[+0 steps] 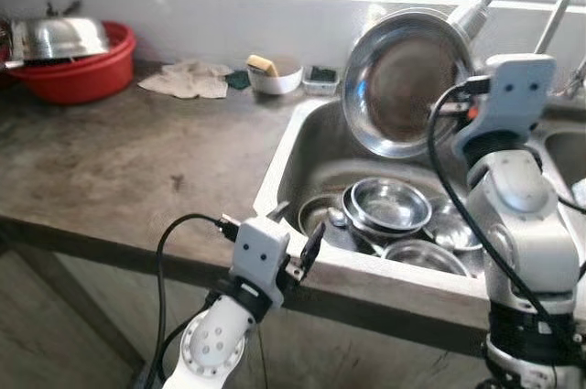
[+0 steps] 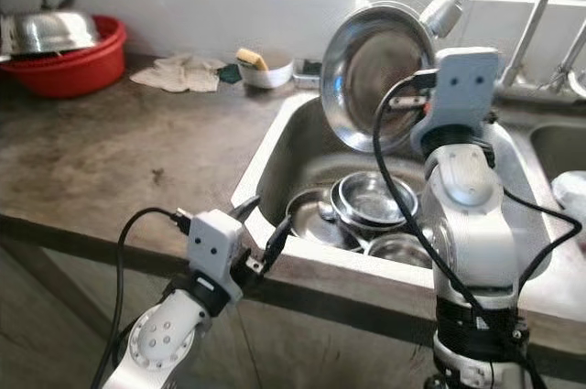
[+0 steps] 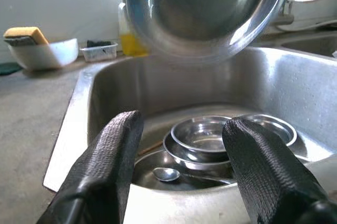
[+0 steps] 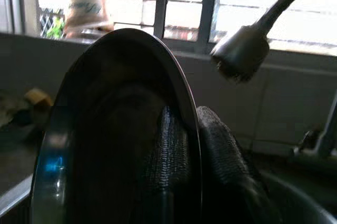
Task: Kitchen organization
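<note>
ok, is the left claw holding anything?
No. The left claw is open at the sink's front edge, nothing between its fingers.

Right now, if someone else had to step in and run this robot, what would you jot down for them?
Right gripper: shut on the rim of a round steel plate, held tilted above the steel sink, beside the faucet's spray head.
Left gripper: open, holding nothing, at the sink's front edge.
In the sink: stacked steel bowls and a spoon.
Done: one plate lifted.
Left: the other dishes remain in the basin.
</note>
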Tool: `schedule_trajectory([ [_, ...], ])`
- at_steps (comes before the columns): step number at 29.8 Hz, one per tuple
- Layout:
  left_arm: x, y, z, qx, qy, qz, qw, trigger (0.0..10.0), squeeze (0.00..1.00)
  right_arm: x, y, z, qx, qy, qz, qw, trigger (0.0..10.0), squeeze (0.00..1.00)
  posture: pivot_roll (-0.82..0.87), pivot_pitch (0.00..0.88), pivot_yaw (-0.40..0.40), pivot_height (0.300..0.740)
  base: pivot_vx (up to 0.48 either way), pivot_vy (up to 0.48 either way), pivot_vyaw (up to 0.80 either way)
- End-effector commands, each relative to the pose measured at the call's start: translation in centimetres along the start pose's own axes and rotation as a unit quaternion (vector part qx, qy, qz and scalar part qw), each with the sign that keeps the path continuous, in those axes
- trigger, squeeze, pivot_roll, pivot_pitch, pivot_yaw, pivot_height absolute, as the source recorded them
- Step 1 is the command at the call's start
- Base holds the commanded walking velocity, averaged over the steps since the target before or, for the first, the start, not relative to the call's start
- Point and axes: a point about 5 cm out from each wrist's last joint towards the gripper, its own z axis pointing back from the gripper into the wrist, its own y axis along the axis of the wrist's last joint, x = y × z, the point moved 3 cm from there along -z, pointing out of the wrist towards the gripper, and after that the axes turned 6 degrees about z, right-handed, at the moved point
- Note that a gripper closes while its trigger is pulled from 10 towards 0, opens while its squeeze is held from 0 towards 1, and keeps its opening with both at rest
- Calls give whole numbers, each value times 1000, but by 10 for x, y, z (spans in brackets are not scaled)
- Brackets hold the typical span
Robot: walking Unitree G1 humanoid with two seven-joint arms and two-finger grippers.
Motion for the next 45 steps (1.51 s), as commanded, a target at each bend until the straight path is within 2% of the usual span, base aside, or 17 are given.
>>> schedule_trajectory([
  [1, -2, 1, 2, 4, 2, 5, 1000, 10000, 0, 7, -4, -5, -19, 1, 7, 1000, 10000, 0, 139, 73, -11, 740, 0, 0, 0],
  [7, 0, 2, 3, -2, -3, -3, 1000, 10000, 0, 17, -24, -26, -107, 35, 30, 993, 10000, 0, 139, 89, -15, 740, 0, 0, 0],
  [10, 1, 3, 4, -3, -4, -3, 1000, 10000, 0, 12, -32, -35, -126, 61, 39, 989, 10000, 0, 143, 102, -16, 740, 0, 0, 0],
  [13, 3, 3, 4, -4, -5, -3, 1000, 10000, 0, 6, -40, -44, -140, 74, 27, 987, 10000, 0, 144, 109, -16, 740, 0, 0, 0],
  [19, 8, 5, 9, -9, -4, -1, 1000, 10000, 0, -18, -61, -56, -185, 118, -23, 975, 10000, 0, 168, 150, -22, 740, 0, 0, 0],
  [21, 6, 5, 14, -16, 4, 2, 1000, 10000, 0, -39, -75, -54, -215, 159, -49, 962, 10000, 0, 179, 175, -25, 740, 0, 0, 0],
  [25, 6, 5, 19, -20, 8, 5, 1000, 10000, 0, -53, -90, -48, -248, 187, -43, 950, 10000, 0, 184, 193, -27, 740, 0, 0, 0],
  [29, 8, 5, 21, -25, 9, 9, 1000, 10000, 0, -59, -94, -46, -256, 202, -51, 944, 10000, 0, 183, 207, -26, 740, 0, 0, 0],
  [30, 9, 5, 22, -28, 8, 11, 1000, 10000, 0, -62, -97, -45, -262, 216, -51, 939, 10000, 310, 180, 209, -28, 740, 0, 0, 0],
  [31, 10, 5, 22, -29, 8, 12, 999, 10000, 0, -64, -98, -45, -266, 220, -52, 937, 10000, 310, 181, 210, -29, 740, 0, 0, 0],
  [32, 10, 5, 22, -29, 9, 13, 999, 10000, 0, -65, -100, -44, -269, 227, -47, 935, 10000, 961, 181, 210, -29, 740, 0, 0, 0],
  [33, 10, 5, 22, -30, 9, 14, 999, 10000, 0, -66, -101, -43, -270, 229, -44, 934, 10000, 1000, 181, 210, -29, 740, 0, 0, 0],
  [43, 8, 6, 21, -29, 14, 13, 999, 10000, 0, -64, -105, -43, -267, 222, -38, 937, 10000, 1000, 184, 208, -30, 740, 0, 0, 0],
  [45, 8, 6, 21, -29, 15, 13, 999, 10000, 0, -61, -98, -47, -244, 205, -46, 947, 10000, 1000, 182, 202, -31, 740, 0, 0, 0],
])
